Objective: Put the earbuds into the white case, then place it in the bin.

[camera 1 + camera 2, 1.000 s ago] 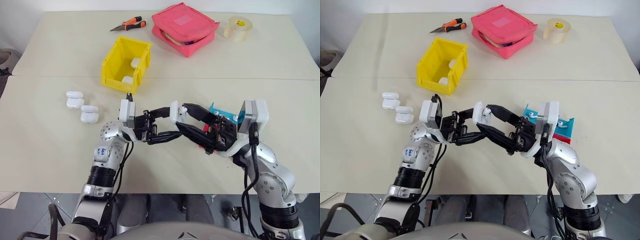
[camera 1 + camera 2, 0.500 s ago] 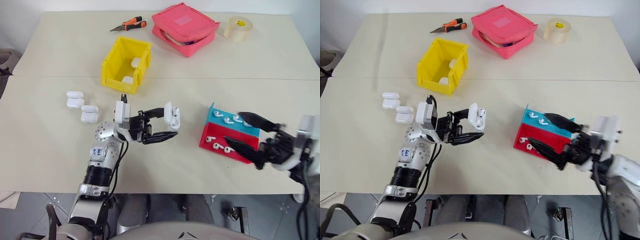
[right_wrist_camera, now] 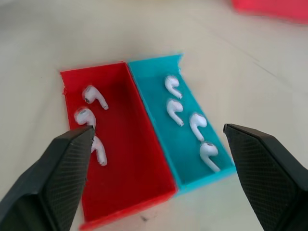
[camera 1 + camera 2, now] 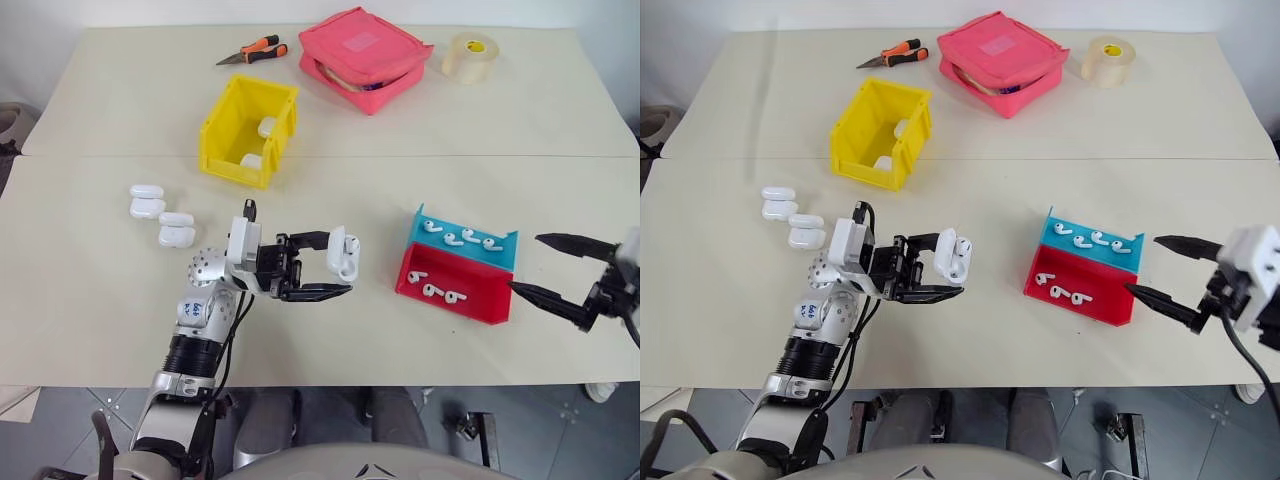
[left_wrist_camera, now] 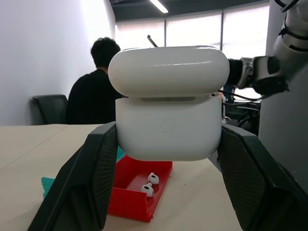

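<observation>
Held case: the white case (image 4: 344, 254) sits just left of centre in the head view, lid ajar, pinched across its body in the left gripper (image 4: 336, 267).
Left gripper: clenched on the white case; in its wrist view each black finger (image 5: 91, 178) presses one side of the case.
Earbuds: three in the red tray (image 4: 455, 281), four in the blue tray (image 4: 470, 242), right of centre; the two trays touch side by side.
Right gripper: right gripper (image 4: 552, 268) at the right edge, fingers spread wide and holding nothing, just beside the trays; in its wrist view the trays lie between its two fingers.
Bin: the bin (image 4: 225, 137), upper left of centre, holds two white cases.
Spare cases: two more white cases (image 4: 162, 215) lie on the table (image 4: 100, 290) at left.
Far edge: pliers (image 4: 252, 47), pink pouch (image 4: 366, 55) and tape roll (image 4: 469, 55) along the top.
Background: a seated person (image 5: 98, 89) shows in the left wrist view.
</observation>
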